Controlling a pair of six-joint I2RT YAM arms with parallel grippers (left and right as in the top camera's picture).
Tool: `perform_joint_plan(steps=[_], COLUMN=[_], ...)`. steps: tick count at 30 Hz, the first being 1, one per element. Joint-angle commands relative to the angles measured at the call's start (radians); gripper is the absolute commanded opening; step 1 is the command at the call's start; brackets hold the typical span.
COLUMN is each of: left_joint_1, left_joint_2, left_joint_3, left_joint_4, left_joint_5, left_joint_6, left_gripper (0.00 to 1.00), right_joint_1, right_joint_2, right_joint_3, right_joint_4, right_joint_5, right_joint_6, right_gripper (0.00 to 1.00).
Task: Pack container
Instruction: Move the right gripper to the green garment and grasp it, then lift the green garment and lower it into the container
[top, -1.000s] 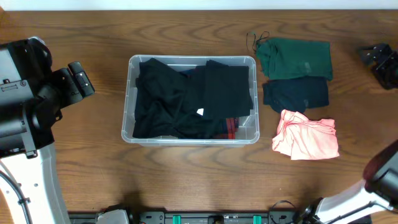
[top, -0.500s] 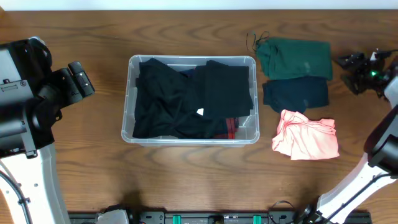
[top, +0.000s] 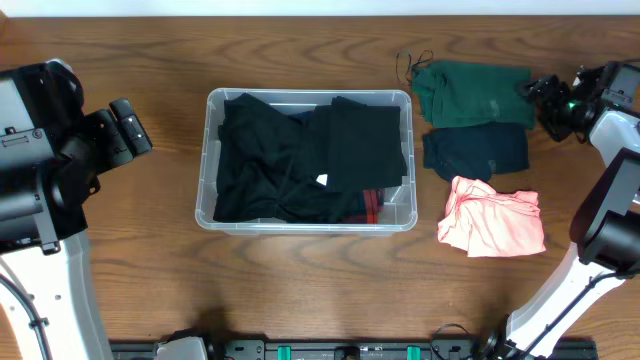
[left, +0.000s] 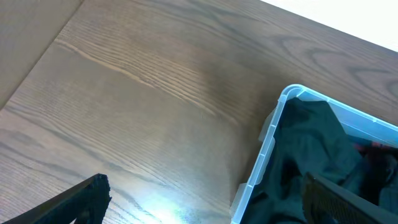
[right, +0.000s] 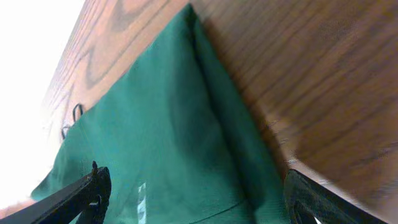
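The container (top: 405, 212) sat in the middle of the bench (top: 300, 290). It was full of black clothes (top: 300, 150), with a small white tag (top: 322, 180) on top and a bit of red cloth (top: 372, 205) peeking out at one side. Just to one side of it lay three folded clothes in a row: a green one (top: 475, 95), a dark blue one (top: 475, 152) and a pink one (top: 492, 222). The right gripper (top: 540, 100) was at the far edge of the green one, with its fingers spread wide and nothing held. The left gripper (top: 130, 125) was on the other side of the container, apart from it, also wide open and holding nothing.
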Motion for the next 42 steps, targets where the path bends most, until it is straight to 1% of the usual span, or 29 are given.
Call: perform_joint_plan(steps=[1, 8, 16, 18, 19, 21, 23, 25, 27, 30, 33, 35, 39, 42], left_joint_1=[0.006, 0.006, 0.006, 0.006, 0.006, 0.006, 0.006, 0.006, 0.006, 0.006, 0.006, 0.006, 0.006, 0.006], left_joint_2=[0.001, 0.001, 0.001, 0.001, 0.001, 0.001, 0.001, 0.001, 0.001, 0.001, 0.001, 0.001, 0.001, 0.001], left_joint_3=[0.000, 0.000, 0.000, 0.000, 0.000, 0.000, 0.000, 0.000, 0.000, 0.000, 0.000, 0.000, 0.000, 0.000], left_joint_4=[-0.003, -0.003, -0.003, -0.003, -0.003, -0.003, -0.003, -0.003, -0.003, -0.003, -0.003, -0.003, -0.003, -0.003], left_joint_5=[-0.012, -0.012, -0.012, -0.012, -0.012, -0.012, -0.012, -0.012, -0.012, -0.012, -0.012, -0.012, -0.012, -0.012], left_joint_6=[-0.005, -0.005, -0.005, -0.005, -0.005, -0.005, -0.005, -0.005, -0.005, -0.005, -0.005, -0.005, -0.005, -0.005], left_gripper=[0.98, 0.98, 0.98, 0.98, 0.98, 0.98, 0.98, 0.98, 0.98, 0.98, 0.98, 0.98, 0.98, 0.98], right_joint_1=[0.002, 0.005, 0.011, 0.024, 0.031, 0.043, 0.048, 0.048, 0.044, 0.035, 0.029, 0.030, 0.048, 0.077], right_joint_2=[0.006, 0.053, 0.106, 0.106, 0.106, 0.106, 0.106, 0.105, 0.099, 0.066, 0.004, -0.059, -0.200, -0.306], right_joint_3=[0.003, 0.003, 0.003, 0.003, 0.003, 0.003, 0.003, 0.003, 0.003, 0.003, 0.003, 0.003, 0.003, 0.003], right_joint_4=[0.004, 0.009, 0.010, 0.009, 0.003, -0.008, -0.018, -0.021, -0.028, -0.042, -0.041, -0.032, 0.042, 0.089], right_joint_5=[0.034, 0.036, -0.039, -0.055, -0.054, -0.053, -0.044, -0.043, -0.048, -0.063, -0.142, -0.227, -0.459, -0.532], right_joint_6=[0.010, 0.010, 0.000, -0.023, -0.025, -0.025, -0.025, -0.025, -0.024, -0.025, -0.029, -0.033, -0.029, 0.032], right_gripper=[0.86, 0.83, 0.72, 0.68, 0.63, 0.51, 0.33, 0.21, 0.01, 0.01, 0.01, 0.01, 0.01, 0.01])
